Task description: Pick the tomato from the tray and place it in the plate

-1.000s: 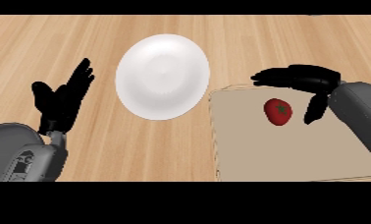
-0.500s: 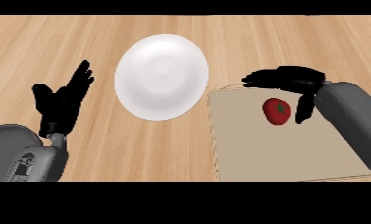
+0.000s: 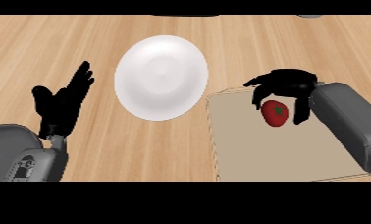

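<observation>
The tomato [image 3: 275, 113] lies on the tan tray [image 3: 290, 159], with the right hand [image 3: 286, 84] arched over it, fingers [image 3: 301, 112] curled down around it but seemingly not clamped yet. I'd bring the thumb in under the near side before lifting, then carry it left to the white plate [image 3: 161, 76]. The left hand [image 3: 64, 101] rests open on the tabletop [image 3: 87, 36]

Right hand [image 3: 286, 86]: enters from the lower right on a grey forearm, palm down, fingers curled downward, thumb extended toward the view's bottom. Left hand [image 3: 64, 101]: at the left edge, at rest, fingers straight and pointing up, thumb apart, grey forearm below it
</observation>
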